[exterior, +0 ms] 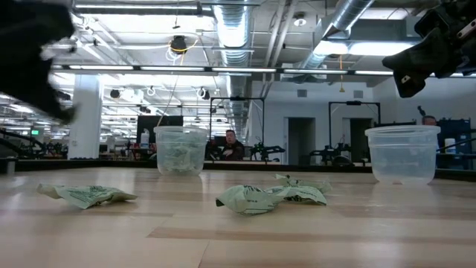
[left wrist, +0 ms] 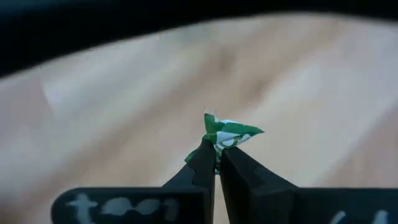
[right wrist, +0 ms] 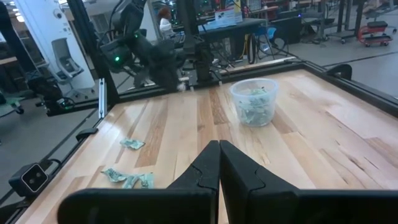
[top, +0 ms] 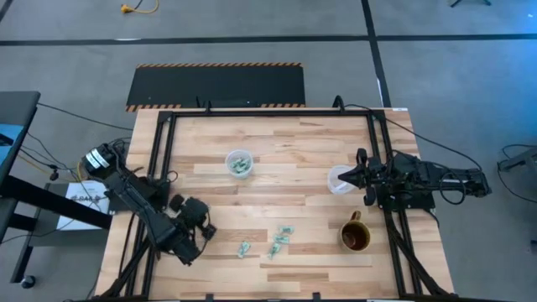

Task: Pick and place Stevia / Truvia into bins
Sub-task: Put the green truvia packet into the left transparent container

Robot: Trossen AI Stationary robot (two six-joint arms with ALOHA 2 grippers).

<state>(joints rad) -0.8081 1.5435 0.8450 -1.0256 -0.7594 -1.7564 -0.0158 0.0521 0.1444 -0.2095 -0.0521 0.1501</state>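
While no print is legible, the left pincer (left wrist: 216,149) pinches a green-white sachet (left wrist: 228,132).

Even, bright indoor light falls from ceiling strip lights (exterior: 141,68), seen in the low view. The surface (top: 285,168) shows no harsh shadows, only faint sheen. The left wrist view is heavily blurred: wood smeared, only the fingers (left wrist: 205,168) and sachet (left wrist: 227,132) fairly sharp. The low view's near arm (exterior: 33,52) is a dark, unfocused mass.

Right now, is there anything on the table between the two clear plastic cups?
No. In the high view, only bare wood lies between the cup holding sachets and the empty cup; the loose sachets lie nearer the table's front edge.
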